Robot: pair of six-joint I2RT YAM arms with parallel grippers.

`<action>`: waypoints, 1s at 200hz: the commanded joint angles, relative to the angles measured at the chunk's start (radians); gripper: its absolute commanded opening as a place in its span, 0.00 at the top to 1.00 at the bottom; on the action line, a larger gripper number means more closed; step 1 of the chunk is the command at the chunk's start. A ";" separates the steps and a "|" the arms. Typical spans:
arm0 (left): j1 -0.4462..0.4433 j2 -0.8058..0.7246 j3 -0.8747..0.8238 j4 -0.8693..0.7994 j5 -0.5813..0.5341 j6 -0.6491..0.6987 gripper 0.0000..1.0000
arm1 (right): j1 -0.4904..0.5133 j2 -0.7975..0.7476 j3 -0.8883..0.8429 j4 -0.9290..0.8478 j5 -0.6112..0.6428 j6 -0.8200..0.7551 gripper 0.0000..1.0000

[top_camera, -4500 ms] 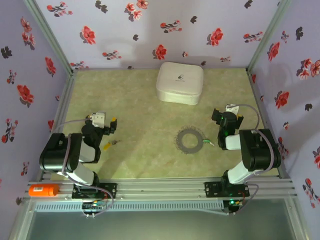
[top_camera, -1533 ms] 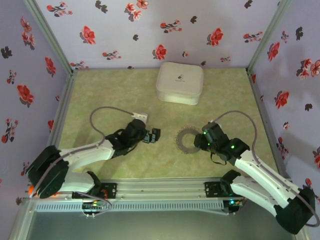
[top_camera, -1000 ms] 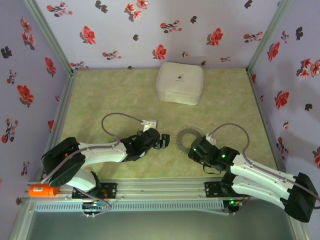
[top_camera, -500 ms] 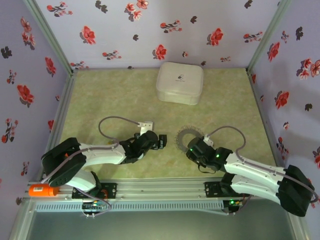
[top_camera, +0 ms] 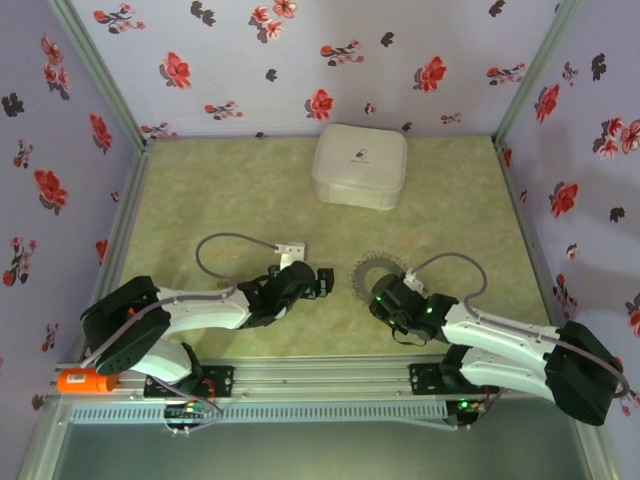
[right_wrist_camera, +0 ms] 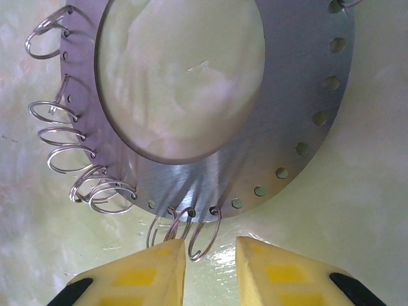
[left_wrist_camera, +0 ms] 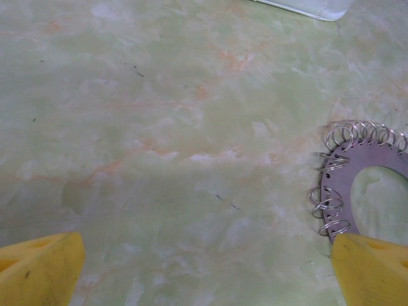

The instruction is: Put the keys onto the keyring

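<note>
The keyring (top_camera: 366, 268) is a flat grey metal disc with a round hole, small holes along its rim and several wire loops hanging from them. My right gripper (top_camera: 379, 293) sits at its near edge. In the right wrist view the keyring (right_wrist_camera: 280, 127) is close up and the right gripper (right_wrist_camera: 210, 264) is open only narrowly, one wire loop (right_wrist_camera: 205, 237) lying in the gap beside the left finger. My left gripper (top_camera: 322, 281) is wide open just left of the keyring (left_wrist_camera: 357, 185), over bare table (left_wrist_camera: 191, 191). The keys are hidden.
A white rounded box (top_camera: 360, 165) stands at the back centre, its edge in the left wrist view (left_wrist_camera: 306, 7). Flowered walls close in the green marbled table (top_camera: 220, 190) on three sides. An orange tool (top_camera: 85, 380) lies on the front rail.
My right gripper has slid left to the ring's near edge and its jaws have narrowed. The left gripper has moved right toward the ring and stays wide open.
</note>
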 commanded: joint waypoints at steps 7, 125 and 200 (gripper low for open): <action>-0.003 -0.009 0.002 0.019 -0.035 -0.014 0.00 | 0.002 0.016 -0.007 0.010 0.023 0.019 0.73; -0.003 0.015 0.014 0.008 -0.026 -0.017 0.00 | -0.035 0.032 -0.001 0.003 -0.001 -0.015 0.81; -0.003 0.019 0.027 -0.010 -0.023 -0.013 0.00 | -0.040 0.042 -0.002 0.011 -0.017 -0.019 0.86</action>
